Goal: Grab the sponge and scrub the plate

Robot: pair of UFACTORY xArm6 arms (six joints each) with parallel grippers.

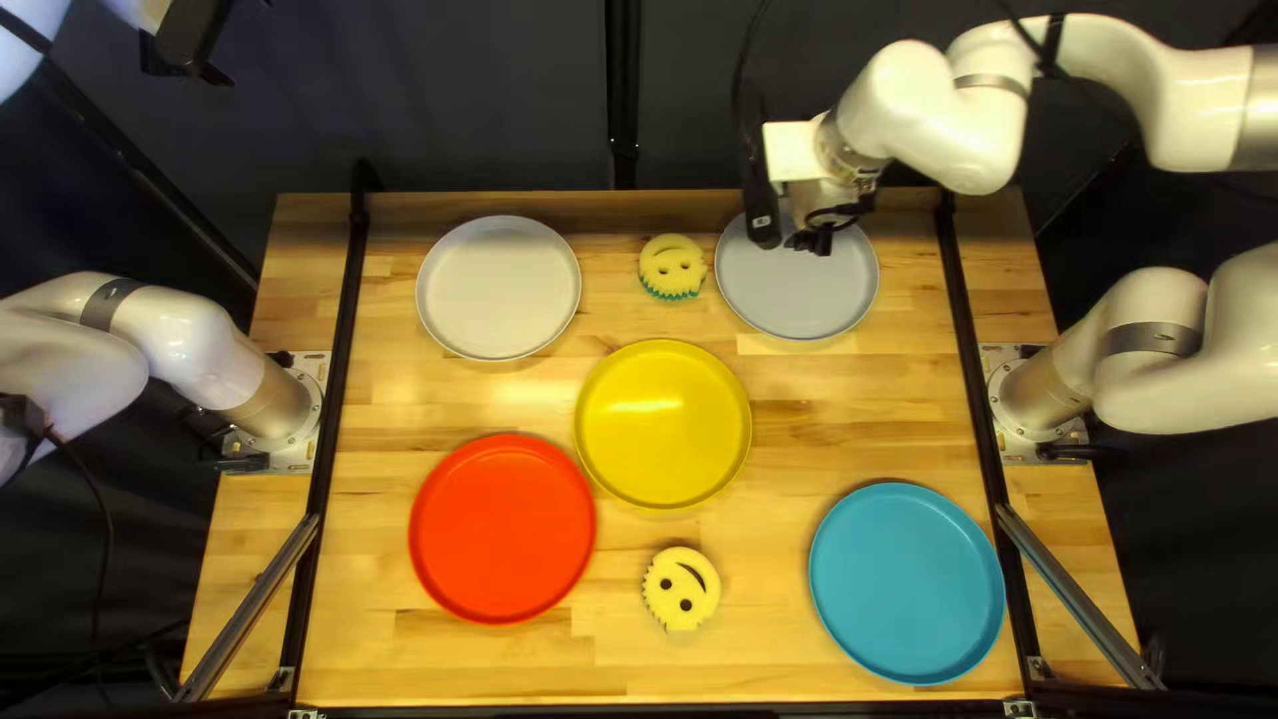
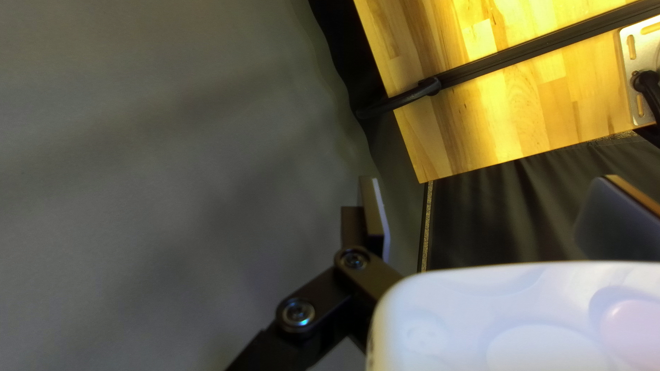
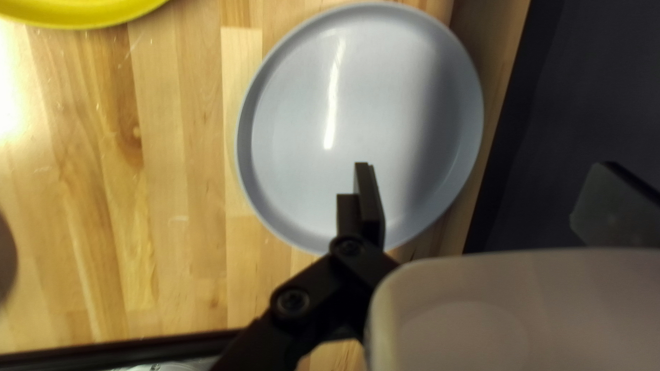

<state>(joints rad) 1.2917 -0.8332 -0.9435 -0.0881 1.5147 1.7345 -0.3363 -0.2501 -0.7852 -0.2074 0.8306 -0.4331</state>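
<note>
The right tool (image 3: 485, 180), spread wide, hung above the gray plate (image 1: 799, 304), which a low leftward sweep could have knocked en route to the far sponge (image 1: 672, 264), beside the white plate (image 1: 498, 288).

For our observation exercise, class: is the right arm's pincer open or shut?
Open: the right pincer has its fingers wide apart in its wrist view, gripping nothing.

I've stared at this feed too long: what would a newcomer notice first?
Probably the bright plates: red plate at the top left view's lower left, yellow plate mid-table, blue plate lower right. Then two smiley sponges: far sponge left of the blue-grey plate, near sponge toward the near edge. The open right tool hangs over that plate.
</note>
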